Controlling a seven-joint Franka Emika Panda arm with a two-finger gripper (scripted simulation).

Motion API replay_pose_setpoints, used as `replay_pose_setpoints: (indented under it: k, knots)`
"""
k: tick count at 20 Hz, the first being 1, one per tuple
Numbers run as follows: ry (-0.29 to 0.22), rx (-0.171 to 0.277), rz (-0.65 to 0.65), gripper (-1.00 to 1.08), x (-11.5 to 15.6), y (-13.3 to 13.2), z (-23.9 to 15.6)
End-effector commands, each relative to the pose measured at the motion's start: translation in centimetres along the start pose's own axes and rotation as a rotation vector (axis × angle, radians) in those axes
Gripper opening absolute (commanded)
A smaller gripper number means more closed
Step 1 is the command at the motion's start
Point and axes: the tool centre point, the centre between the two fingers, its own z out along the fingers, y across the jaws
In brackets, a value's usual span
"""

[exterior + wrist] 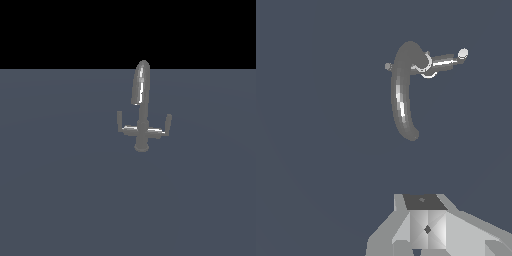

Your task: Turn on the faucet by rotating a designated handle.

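Observation:
The faucet (142,131) is a small grey metal tap standing on the flat grey floor, with a tall arched glossy spout (141,84). The handle (164,128) is the brighter L-shaped lever on the exterior view's right, with an outward-leaning rounded tip. The dimmer lever (121,125) with a straight tip is on the exterior view's left. The wrist view looks down on the faucet (404,95), the handle (448,60) and the dimmer lever's tip (388,66). My gripper (426,229) shows as a grey body at the picture's edge, well apart from the faucet. Its fingers are visible.
The faucet stands alone on a plain blue-grey floor (60,190). A black background lies beyond the floor's far edge. My arm does not show in the exterior view.

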Motion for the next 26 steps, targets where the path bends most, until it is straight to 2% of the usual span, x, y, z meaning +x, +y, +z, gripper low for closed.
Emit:
replay_pose_setpoints:
  k: [1, 14, 26]
  knots:
    - [-0.014, 0.055, 0.022, -1.00, 1.5, 0.9, 0.2]
    - [-0.092, 0.329, 0.126, -1.00, 8.3, 5.2, 2.4]
    - [-0.171, 0.592, 0.223, -1.00, 14.0, 9.2, 6.1]
